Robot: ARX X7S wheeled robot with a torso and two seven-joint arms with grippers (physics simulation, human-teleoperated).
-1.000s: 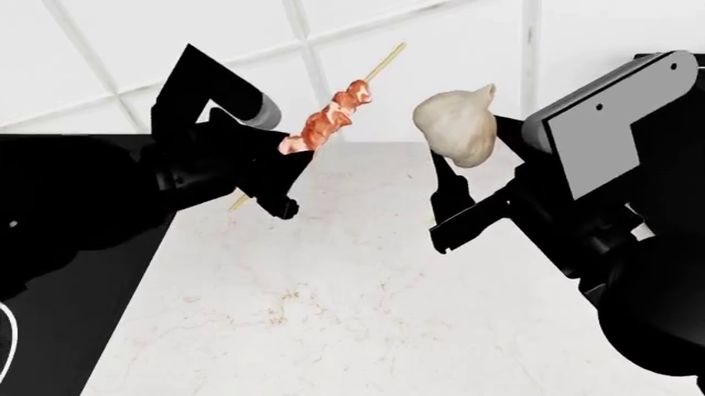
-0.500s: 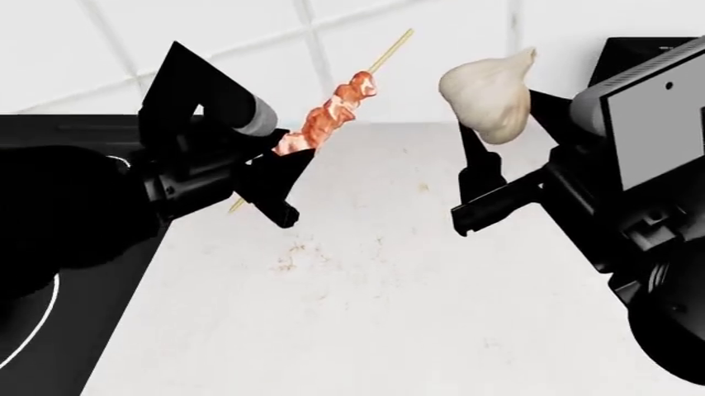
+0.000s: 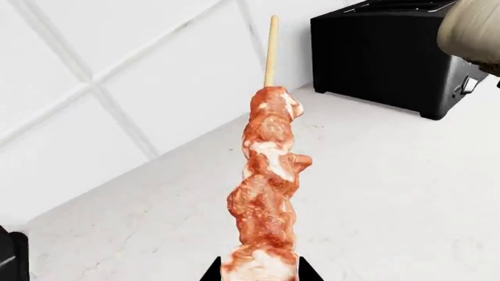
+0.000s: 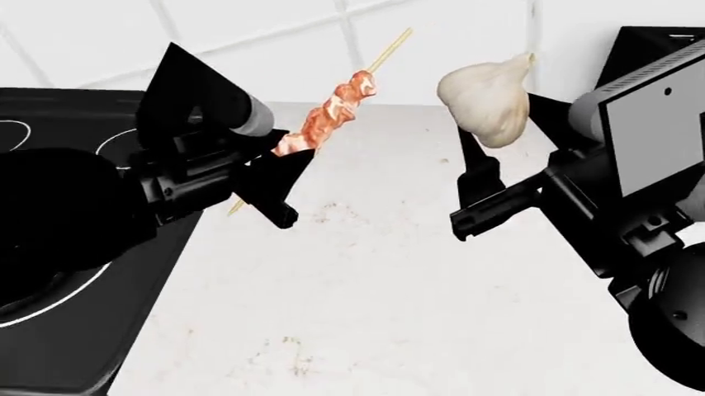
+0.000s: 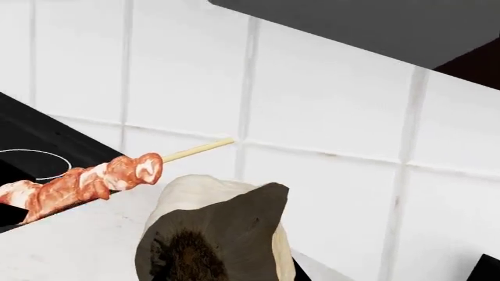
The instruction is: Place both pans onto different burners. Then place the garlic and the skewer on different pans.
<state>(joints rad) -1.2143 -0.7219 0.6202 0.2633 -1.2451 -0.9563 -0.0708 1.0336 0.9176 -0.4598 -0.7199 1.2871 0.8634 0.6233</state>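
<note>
Left gripper (image 4: 276,177) closed on the lower end of the skewer (image 4: 330,118); stick tilts up and away toward the far tiled wall (image 4: 253,25), meat above the jaws, bare tip highest. Right gripper (image 4: 476,188) closed on the garlic (image 4: 487,97), bulb riding above the fingers with its pointed tip up and to the right. Both items held in the air over the white counter (image 4: 364,305), near each other but apart.

Stovetop (image 4: 66,346) lies at the left; white ring outlines show on it, partly hidden behind the left arm. No pan can be made out in any view, the left arm covers much of the stove, so cannot tell whether the pans sit on burners.

Judged step: carrying both foods toward the stove, nothing placed yet. Next move calls for bringing both arms left over the stovetop, finding the two pans, and lowering each item into a separate pan before opening the jaws.

Black appliance (image 3: 394,52) stands far right on the counter.
</note>
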